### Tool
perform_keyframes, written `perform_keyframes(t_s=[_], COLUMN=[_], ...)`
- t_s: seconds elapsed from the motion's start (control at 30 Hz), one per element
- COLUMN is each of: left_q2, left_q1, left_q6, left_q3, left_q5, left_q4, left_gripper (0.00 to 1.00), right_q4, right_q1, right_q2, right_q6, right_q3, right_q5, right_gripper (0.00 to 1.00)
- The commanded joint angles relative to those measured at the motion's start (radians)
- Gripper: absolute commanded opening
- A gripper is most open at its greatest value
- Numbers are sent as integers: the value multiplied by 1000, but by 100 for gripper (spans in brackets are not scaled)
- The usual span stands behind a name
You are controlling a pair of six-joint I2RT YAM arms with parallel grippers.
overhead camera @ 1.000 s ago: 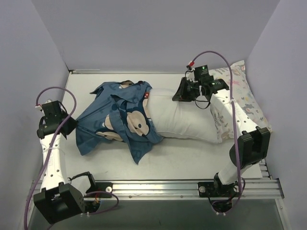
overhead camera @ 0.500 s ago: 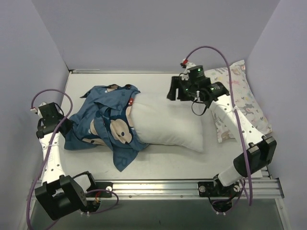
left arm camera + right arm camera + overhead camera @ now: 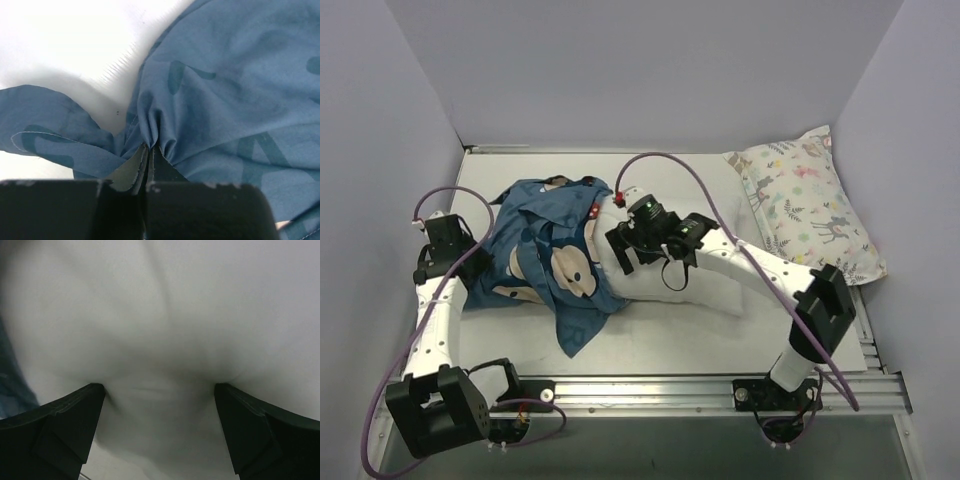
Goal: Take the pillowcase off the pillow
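Note:
The navy pillowcase point(image 3: 545, 255), printed with mouse faces, lies crumpled over the left end of the plain white pillow point(image 3: 720, 285). My left gripper point(image 3: 470, 265) is at the case's left edge. In the left wrist view it point(image 3: 148, 148) is shut on a pinched fold of the pillowcase point(image 3: 225, 100). My right gripper point(image 3: 622, 252) reaches across the pillow's middle, close to the case's open edge. Seen from the right wrist, it point(image 3: 160, 390) stands open, fingers point(image 3: 65, 415) wide apart and pressed against the bulging pillow point(image 3: 165, 315).
A white pillow with small pastel animals and leaves point(image 3: 810, 200) leans in the back right corner. Lavender walls close in the left, back and right sides. A metal rail point(image 3: 650, 390) carrying the arm bases runs along the near edge.
My right gripper let go of the pillow, opened and swung left onto the pillow's middle. The pillow and case shifted left as my left arm drew the fabric back.

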Motion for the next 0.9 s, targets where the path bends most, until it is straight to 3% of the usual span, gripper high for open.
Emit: perform_keyframes(t_s=[0.0,0.07,0.1,0.13,0.17,0.4,0.63,0.87], left_q2=[16,19,22,24,25,62,97,108], left_q1=[-37,-40,-40,-40,-40,41,145,161], left_q6=[-4,-4,-3,0,5,29,10,14], left_q3=[28,33,39,43,48,152,227,220], left_q5=[12,12,11,9,5,-31,-51,-121], left_q4=[61,61,61,61,58,24,7,4], left_gripper=[0,0,0,0,0,0,0,0], right_q4=[29,9,-5,-52,-75,-187,-272,-316], right_q1=[1,-14,-37,-53,-65,-207,-404,-442], right_q2=[127,190,203,219,233,32,-198,-209], right_q6=[-20,-19,-13,15,26,59,63,63], right_q3=[-8,21,33,67,79,64,102,222], right_q5=[40,-9,-19,-18,-4,217,246,237], right_gripper=[99,80,65,43,0,0,0,0])
